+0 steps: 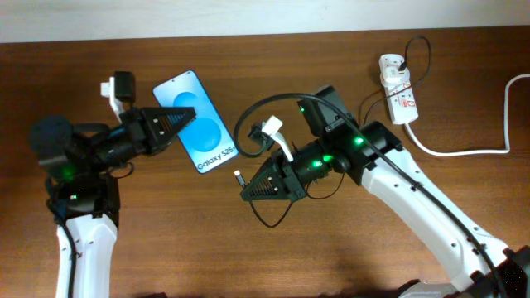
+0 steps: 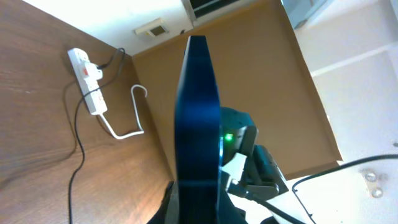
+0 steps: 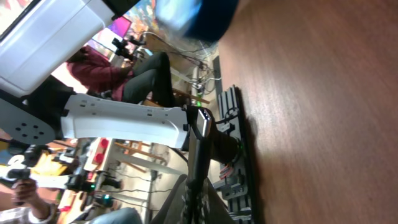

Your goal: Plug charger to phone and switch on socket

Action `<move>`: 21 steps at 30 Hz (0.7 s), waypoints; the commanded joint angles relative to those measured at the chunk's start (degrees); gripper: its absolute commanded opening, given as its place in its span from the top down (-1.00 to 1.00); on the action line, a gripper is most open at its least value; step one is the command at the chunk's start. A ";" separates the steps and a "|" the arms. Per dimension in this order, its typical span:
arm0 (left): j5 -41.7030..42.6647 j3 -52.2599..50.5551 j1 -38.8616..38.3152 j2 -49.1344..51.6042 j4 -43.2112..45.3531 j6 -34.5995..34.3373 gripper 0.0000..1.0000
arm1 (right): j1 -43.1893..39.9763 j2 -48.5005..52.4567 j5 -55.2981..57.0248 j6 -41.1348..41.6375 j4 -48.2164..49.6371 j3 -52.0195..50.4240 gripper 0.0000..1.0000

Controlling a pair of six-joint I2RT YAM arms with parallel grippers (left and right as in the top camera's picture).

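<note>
**Slim black-framed, blue-screened phone (image 2: 198, 124) gripped, long thin black charger cable (image 3: 195, 149) held beside it**

Edge-on before the left wrist camera, the phone is pinched between the closed fingers of the left gripper (image 1: 186, 117), over the brown wooden table (image 1: 166, 257). Just right of the phone, the right gripper (image 1: 247, 194) is clamped narrowly on the cable's plug end. Well right of the phone lies the short white socket strip (image 1: 402, 99), with the charger's white adapter (image 1: 391, 64) plugged into it.

Legible text: one item only

Phone (image 1: 205, 132) screen reads "Galaxy S25" in the overhead view (any character after it is unclear); red markings on socket (image 1: 400, 91) are too small to read.
</note>
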 commanded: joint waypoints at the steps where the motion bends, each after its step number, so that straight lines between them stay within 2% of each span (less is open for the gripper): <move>1: -1.84 1.09 -2.45 1.81 0.09 1.33 1.00 | 0.33 0.63 -3.43 0.20 0.35 -0.02 0.91; 6: -1.79 1.09 -3.06 4.50 -2.43 1.62 1.00 | 0.33 0.63 -2.80 0.04 0.98 -0.02 0.91; 21: -1.64 1.09 -5.14 4.50 -2.45 2.23 1.00 | 0.31 0.68 -2.56 0.31 3.17 -0.02 0.91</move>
